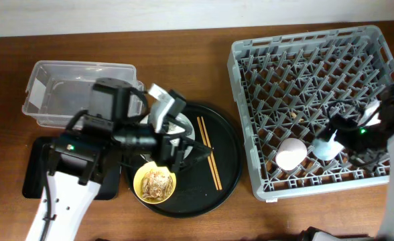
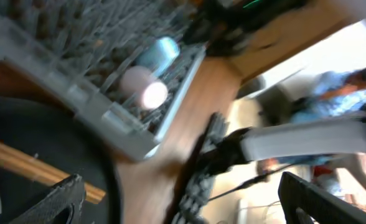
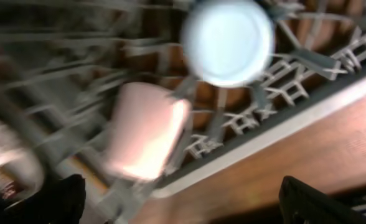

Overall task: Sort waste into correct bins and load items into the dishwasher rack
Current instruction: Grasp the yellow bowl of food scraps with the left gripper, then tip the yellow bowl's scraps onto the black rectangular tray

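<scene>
Rack (image 1: pixel 245 107) holding pink cup (image 1: pixel 291 153), blue cup (image 1: pixel 325 148)

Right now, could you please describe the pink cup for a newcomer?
Find the big grey dishwasher rack on the right. Near its robot-side edge sit two small cups; the pink cup is the left one, beside the light-blue cup.

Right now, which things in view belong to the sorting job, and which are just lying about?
Job: yellow bowl, food scraps, chopsticks, pink cup, light-blue cup, dishwasher rack, clear tub, black rectangular tray, round black tray.
</scene>
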### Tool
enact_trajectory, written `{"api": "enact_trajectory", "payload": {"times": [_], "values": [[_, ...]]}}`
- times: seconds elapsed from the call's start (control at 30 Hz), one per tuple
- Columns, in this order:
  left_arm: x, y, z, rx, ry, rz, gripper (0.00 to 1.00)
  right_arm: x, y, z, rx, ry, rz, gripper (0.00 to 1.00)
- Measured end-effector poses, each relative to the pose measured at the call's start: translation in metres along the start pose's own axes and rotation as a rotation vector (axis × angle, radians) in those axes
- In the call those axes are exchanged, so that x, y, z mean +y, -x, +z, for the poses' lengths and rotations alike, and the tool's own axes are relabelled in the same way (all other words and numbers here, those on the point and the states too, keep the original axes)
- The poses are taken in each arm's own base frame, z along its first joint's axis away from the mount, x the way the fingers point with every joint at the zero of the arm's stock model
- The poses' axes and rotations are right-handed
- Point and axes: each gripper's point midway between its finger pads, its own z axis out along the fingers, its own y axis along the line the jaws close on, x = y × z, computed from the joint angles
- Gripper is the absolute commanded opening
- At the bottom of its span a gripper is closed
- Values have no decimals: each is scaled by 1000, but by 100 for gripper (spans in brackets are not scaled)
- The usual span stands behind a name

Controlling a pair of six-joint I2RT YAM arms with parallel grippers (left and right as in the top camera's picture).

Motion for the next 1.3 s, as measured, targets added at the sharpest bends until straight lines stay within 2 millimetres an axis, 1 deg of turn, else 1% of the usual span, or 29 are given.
{"api": "enact_trajectory", "payload": {"times": [0.07,0.13,0.17,0.2,0.27,0.33,0.37,0.4,0.43,0.5,0.57,0.63,0.67,0.7,0.73,0.77,0.8,0.9,1.0,1.07,1.1,1.13,1.17,1.2,1.27,1.3], "values": [[10,-10,8,47,105,-18,90,23,-6,-34,-103,103,-76,100],[30,-29,13,116,287,-60,89,37,-18,-58,-185,173,-128,99],[39,-40,13,153,381,-92,82,43,-28,-73,-236,207,-159,99],[49,-50,13,183,476,-125,81,47,-36,-82,-269,224,-179,99],[63,-66,16,222,598,-165,78,51,-50,-97,-326,253,-208,99],[87,-97,29,294,733,-213,70,54,-61,-108,-376,271,-233,99],[99,-114,37,334,787,-237,63,55,-65,-112,-397,278,-243,99],[112,-134,45,385,840,-264,53,56,-69,-115,-412,283,-250,99],[122,-149,52,419,875,-284,44,56,-71,-117,-420,287,-254,99],[144,-181,64,484,952,-343,43,56,-73,-118,-425,288,-256,99],[154,-197,68,509,1004,-397,41,56,-73,-117,-419,287,-254,99],[165,-207,75,510,1047,-451,27,56,-72,-116,-413,286,-252,99],[170,-211,79,512,1059,-464,9,56,-71,-116,-410,286,-250,99],[174,-214,82,512,1069,-478,0,56,-70,-115,-406,286,-249,99],[178,-218,85,518,1083,-492,0,56,-69,-114,-402,285,-247,99],[181,-220,86,524,1093,-495,0,56,-69,-114,-399,284,-246,99],[181,-218,81,521,1118,-489,0,56,-68,-113,-396,284,-246,99],[179,-217,80,515,1113,-503,0,56,-67,-111,-385,283,-241,99],[168,-216,65,556,1115,-515,0,56,-66,-110,-382,282,-240,99],[160,-195,48,499,1091,-529,0,56,-66,-110,-381,281,-240,99],[158,-188,44,476,1080,-528,0,56,-66,-110,-381,281,-241,99],[157,-163,26,370,1052,-550,0,56,-66,-110,-381,281,-242,99],[157,-153,16,323,1028,-567,0,56,-66,-110,-381,281,-241,99],[159,-146,5,287,1007,-582,0,56,-66,-110,-381,281,-241,99],[171,-130,-29,184,949,-643,0,56,-66,-110,-381,281,-242,99],[177,-126,-40,152,920,-668,0,56,-66,-110,-381,281,-242,98]]}}
